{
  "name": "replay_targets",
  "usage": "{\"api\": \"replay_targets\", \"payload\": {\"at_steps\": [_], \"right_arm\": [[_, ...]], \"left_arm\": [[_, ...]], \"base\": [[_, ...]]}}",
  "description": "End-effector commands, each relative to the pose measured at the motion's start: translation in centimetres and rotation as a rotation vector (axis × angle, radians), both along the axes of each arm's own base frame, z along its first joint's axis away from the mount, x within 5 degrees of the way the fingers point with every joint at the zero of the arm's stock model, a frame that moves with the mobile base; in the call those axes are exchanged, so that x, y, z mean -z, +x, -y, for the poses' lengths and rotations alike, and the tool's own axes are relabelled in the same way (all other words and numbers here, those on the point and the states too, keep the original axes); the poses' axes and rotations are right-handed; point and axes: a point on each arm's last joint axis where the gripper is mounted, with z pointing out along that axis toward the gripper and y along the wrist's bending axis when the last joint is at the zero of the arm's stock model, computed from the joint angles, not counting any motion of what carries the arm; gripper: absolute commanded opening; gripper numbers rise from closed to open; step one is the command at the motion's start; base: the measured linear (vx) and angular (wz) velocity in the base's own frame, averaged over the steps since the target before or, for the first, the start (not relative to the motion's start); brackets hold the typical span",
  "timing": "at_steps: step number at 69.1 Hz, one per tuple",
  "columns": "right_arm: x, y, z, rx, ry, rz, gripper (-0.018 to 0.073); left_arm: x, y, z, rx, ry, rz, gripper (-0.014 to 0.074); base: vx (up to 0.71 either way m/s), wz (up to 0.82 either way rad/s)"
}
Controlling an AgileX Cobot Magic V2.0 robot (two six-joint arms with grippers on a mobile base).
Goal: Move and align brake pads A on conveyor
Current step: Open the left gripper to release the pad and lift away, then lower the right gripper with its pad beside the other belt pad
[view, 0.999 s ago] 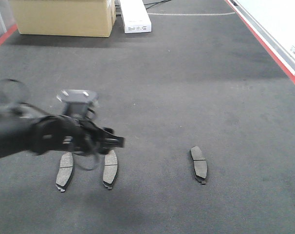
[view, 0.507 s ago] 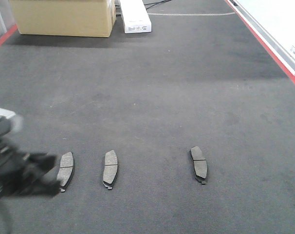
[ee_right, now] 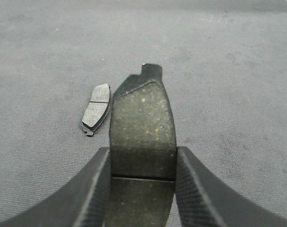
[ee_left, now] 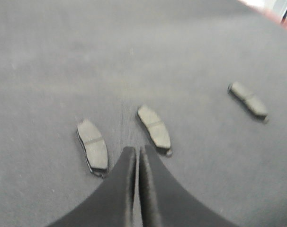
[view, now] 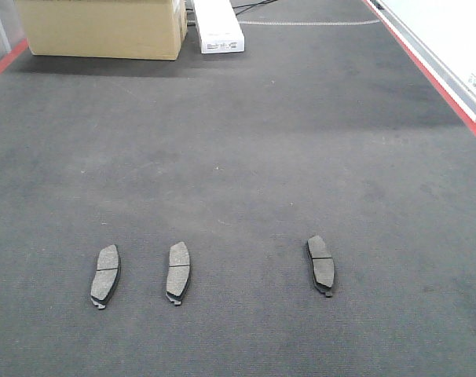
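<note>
So the left arm has been pulled back out of the front view, which suggests the second pad is placed. Three grey-brown curved brake pads (view: 105, 276) (view: 177, 272) (view: 320, 265) can be counted on the dark grey felt-like conveyor (view: 261, 141), spread from 7 to 5 o'clock. A fourth pad (ee_right: 142, 142) is clamped in the right hand (ee_right: 142, 189), probably meant for the gap. The left hand (ee_left: 136, 165) is pressed together, empty.

left wrist view blurry; held pad (ee_right: 142, 142) cut off by frame bottom.
</note>
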Motion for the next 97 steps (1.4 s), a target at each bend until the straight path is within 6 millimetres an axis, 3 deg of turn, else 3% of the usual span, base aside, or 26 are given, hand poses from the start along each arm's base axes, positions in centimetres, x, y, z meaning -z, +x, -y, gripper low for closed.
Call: {"api": "replay_targets", "payload": {"at_steps": [1,50,60,73,91,97], "right_arm": [[-1.7,0.4,0.1,0.016,0.005,0.112,-0.0001],[-2.2,0.5,0.0,0.024,0.051,0.163,0.0001],[-2.7,1.5,0.0,0.029,0.052,0.157,0.0006],[-4.0,5.8,-0.1,0.035,0.047,0.048,0.001],[-4.5,15.1,-0.4,0.047,0.07,-0.115,0.0024],[-4.0,18.5,-1.6,0.007,0.075,-0.169,0.0032]], "left_arm": [[-1.4,-0.9,-0.4,0.014,-0.052,0.112,-0.0008],[-1.8,-1.6,-0.7,0.014,-0.074,0.153,-0.0006],[-1.8,-1.6,-0.7,0.014,-0.074,0.153,-0.0006],[-1.8,-1.6,-0.7,0.014,-0.074,0.153,-0.0006],[-1.8,-1.6,-0.7,0.014,-0.074,0.153,-0.0006],[-1.8,-1.6,-0.7,0.014,-0.074,0.153,-0.0006]], "base": [[0.0,0.0],[0.0,0.0],[0.0,0.0],[0.0,0.0],[0.0,0.0],[0.0,0.0]]}}
